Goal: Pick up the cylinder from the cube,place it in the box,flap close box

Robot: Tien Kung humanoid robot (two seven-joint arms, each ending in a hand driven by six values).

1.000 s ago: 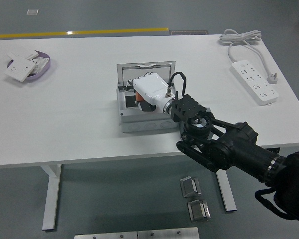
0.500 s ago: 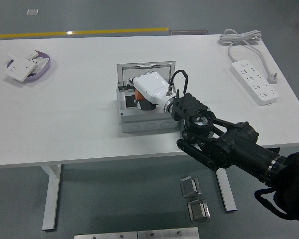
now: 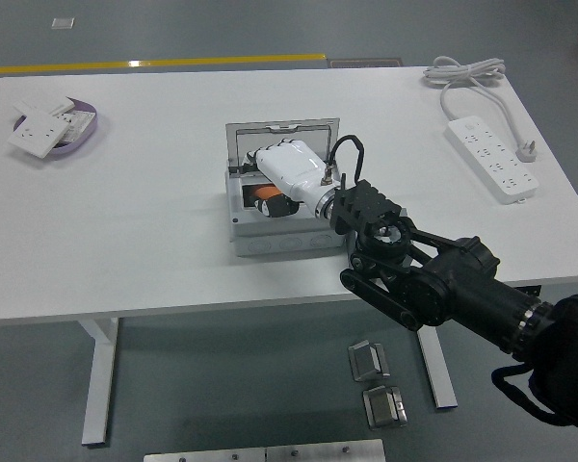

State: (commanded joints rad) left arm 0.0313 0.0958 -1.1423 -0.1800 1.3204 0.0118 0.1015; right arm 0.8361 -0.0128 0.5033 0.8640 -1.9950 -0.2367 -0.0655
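Observation:
A grey box (image 3: 279,236) stands open at the table's middle, its lid (image 3: 281,140) upright at the back. My right arm comes in from the lower right and its white hand (image 3: 270,166) hovers over the box's opening, fingers loosely curled and holding nothing. The orange cylinder (image 3: 263,192) lies inside the box just under the palm, next to a dark shape I cannot make out. The hand hides much of the box's inside. My left arm is out of view.
A white power strip (image 3: 496,159) with its coiled cable (image 3: 467,72) lies at the right. A purple dish (image 3: 85,130) with white switch plates sits at the far left. The table's near edge (image 3: 173,310) runs just below the box.
The hand has barely moved. The orange cylinder now sits lower in the box, apart from the fingers.

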